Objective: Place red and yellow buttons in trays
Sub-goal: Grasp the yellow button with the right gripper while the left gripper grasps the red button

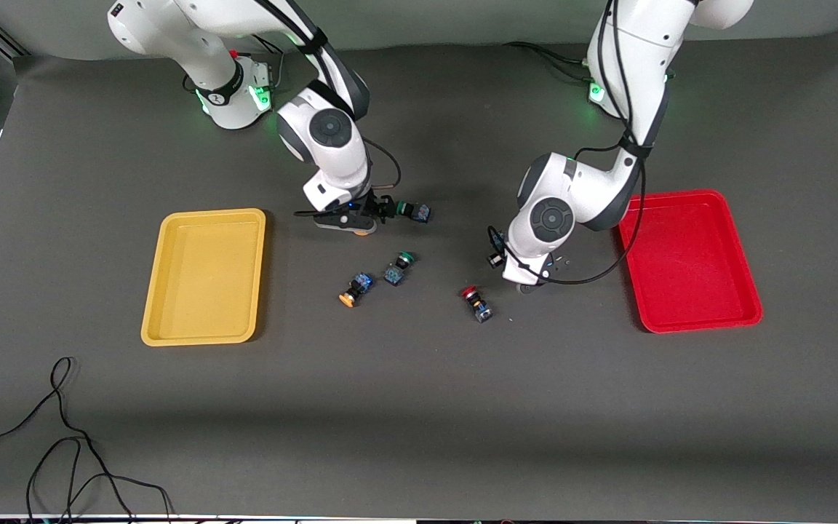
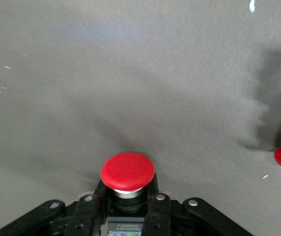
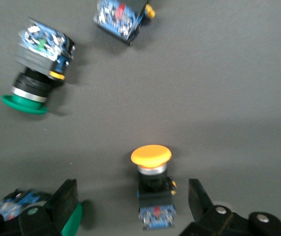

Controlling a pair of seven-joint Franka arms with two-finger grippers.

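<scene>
Nearest the camera's edge of the table, at mid-table, a loose red button [image 1: 476,302] and a loose yellow button [image 1: 355,289] lie on their sides, with a green button [image 1: 398,268] just farther in. The left gripper [image 1: 528,285] is down at the table beside the loose red one, closed on a second red button [image 2: 128,172], near the red tray [image 1: 688,320] at the left arm's edge. Farther toward the robots' edge, the right gripper [image 3: 133,199] stands open around a second yellow button [image 3: 151,169], fingers [image 3: 67,197] not touching it, another green button [image 1: 412,211] beside it, and the yellow tray [image 1: 201,336] toward the right arm's edge.
</scene>
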